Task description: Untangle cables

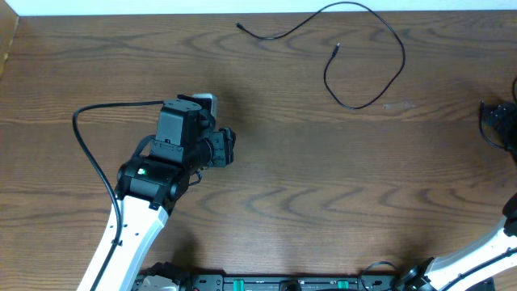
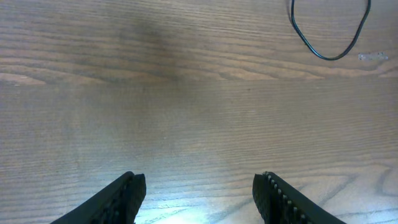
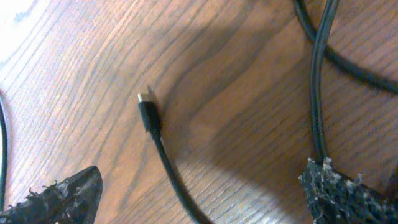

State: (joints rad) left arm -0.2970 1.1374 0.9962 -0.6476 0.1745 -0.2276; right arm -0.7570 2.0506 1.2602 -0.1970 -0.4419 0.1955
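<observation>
A thin black cable (image 1: 380,32) lies in a loose open curve at the table's far side, one plug end (image 1: 241,26) to the left and the other (image 1: 337,48) inside the loop. Its lower loop (image 2: 329,56) shows far ahead of my left gripper (image 2: 199,190), which hovers open and empty over bare wood, left of centre (image 1: 231,149). My right gripper (image 3: 202,193) is wide open low over the table. A second black cable (image 3: 165,155) with a small metal-tipped plug (image 3: 145,99) lies loose between its fingers, touching neither. Thicker black cords (image 3: 320,74) cross at the upper right.
The right arm enters from the bottom right (image 1: 477,255), and its dark head (image 1: 497,121) sits at the table's right edge. A thick black arm cable (image 1: 89,153) loops left of the left arm. A faint pale mark (image 1: 397,104) lies beside the cable loop.
</observation>
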